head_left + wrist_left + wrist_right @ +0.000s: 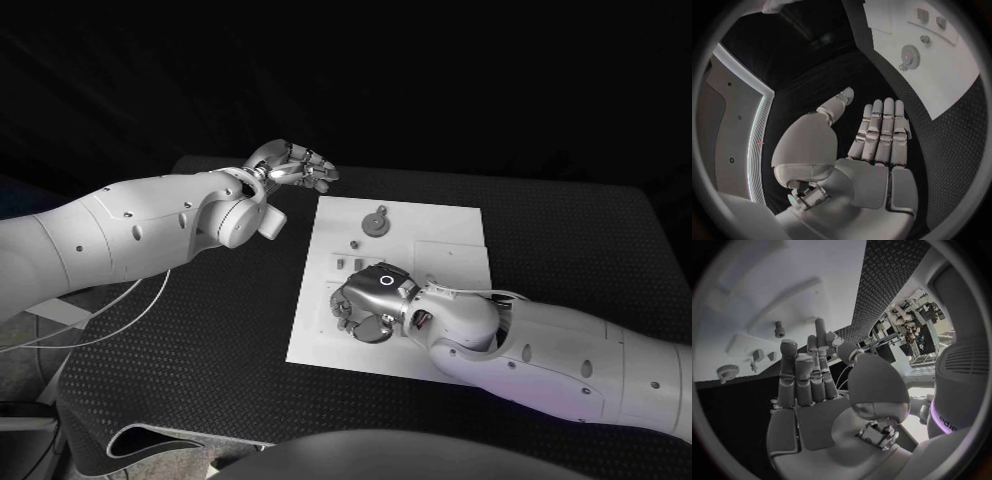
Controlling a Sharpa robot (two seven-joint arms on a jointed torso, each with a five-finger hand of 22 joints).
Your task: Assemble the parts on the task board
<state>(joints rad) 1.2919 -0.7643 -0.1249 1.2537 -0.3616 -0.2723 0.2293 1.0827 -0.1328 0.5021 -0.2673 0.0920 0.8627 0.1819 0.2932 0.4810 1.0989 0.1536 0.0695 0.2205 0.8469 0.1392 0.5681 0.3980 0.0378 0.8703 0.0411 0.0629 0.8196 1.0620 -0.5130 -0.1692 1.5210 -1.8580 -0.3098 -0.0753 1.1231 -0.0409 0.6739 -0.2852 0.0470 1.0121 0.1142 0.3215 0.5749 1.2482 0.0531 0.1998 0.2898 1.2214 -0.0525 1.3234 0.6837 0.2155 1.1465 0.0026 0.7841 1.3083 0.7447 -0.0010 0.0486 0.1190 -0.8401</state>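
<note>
The task board point(433, 225) lies in the middle of the table point(577, 240). A round, gear-like part point(376, 222) sits near the board's far edge, and a few smaller parts point(351, 243) stand nearer the board's centre; how they seat in the board is too small to tell.

The right hand point(368, 300) hovers over the near half of the board, palm down. In the right wrist view its fingers point(798, 375) are bent toward the thumb, with a small peg-like part held between them. The left hand point(293, 166) is off the board, above the table by the board's far left corner; its fingers point(882, 127) are extended side by side and hold nothing.

I judge this to be the carry after a pick: a small part is in the right hand, and the right hand is the one placed to act. The next move calls for setting the held part in place and opening thumb and finger to let it go without nudging the neighbours.
</note>
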